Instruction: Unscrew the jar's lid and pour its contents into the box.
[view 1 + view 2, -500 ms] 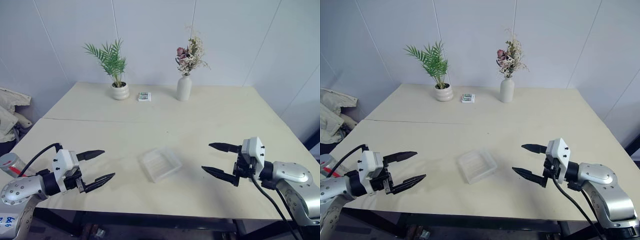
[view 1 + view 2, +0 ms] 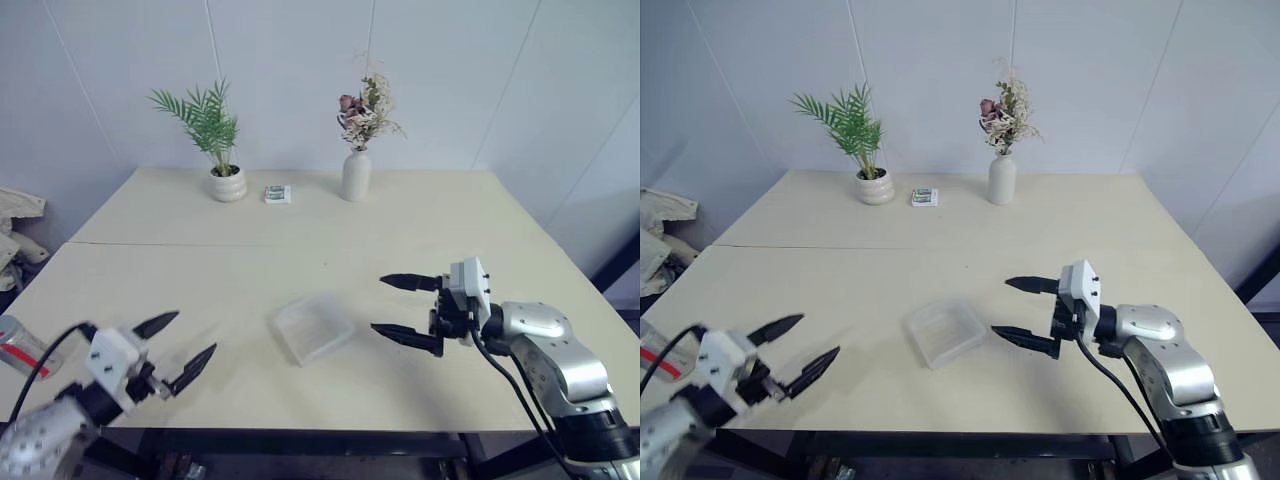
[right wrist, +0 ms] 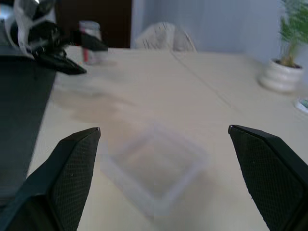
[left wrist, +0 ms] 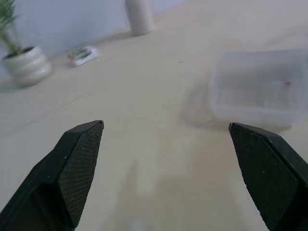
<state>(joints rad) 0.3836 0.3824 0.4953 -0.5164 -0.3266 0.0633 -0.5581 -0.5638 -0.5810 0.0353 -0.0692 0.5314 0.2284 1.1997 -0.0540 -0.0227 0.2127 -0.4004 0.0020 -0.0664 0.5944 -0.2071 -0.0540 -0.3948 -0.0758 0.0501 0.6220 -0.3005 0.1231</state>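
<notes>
While both my arms hover above the wide pale cream bench (image 2: 420, 215), nothing of the task is done yet. Going from big things to small: the bench, then the shallow clear plastic rectangular box (image 2: 312, 328) lying near its front middle, empty as far as I can see. My right pincer (image 2: 405, 310) hangs just beside the box, its two black fingers spread wide and gripping nothing. My left pincer (image 2: 180, 347) is at the front left edge of the bench, also fully open and empty.

The small clear cylindrical jar (image 2: 18, 346), with a red mark on it, stands at the far left edge of the bench, just beside my left arm. I cannot tell from here if the lid is tight, and the contents are too small to see.

The dangers, in my judgement: the jar is so near the bench edge that a careless approach of my left pincer could knock it to the floor. The box is light and clear, so my right pincer may push it aside. At the back stand a small green palm in a white pot (image 2: 225, 182), a white flower vase (image 2: 355, 176) and a small green-white packet (image 2: 277, 194), well apart from the work.
</notes>
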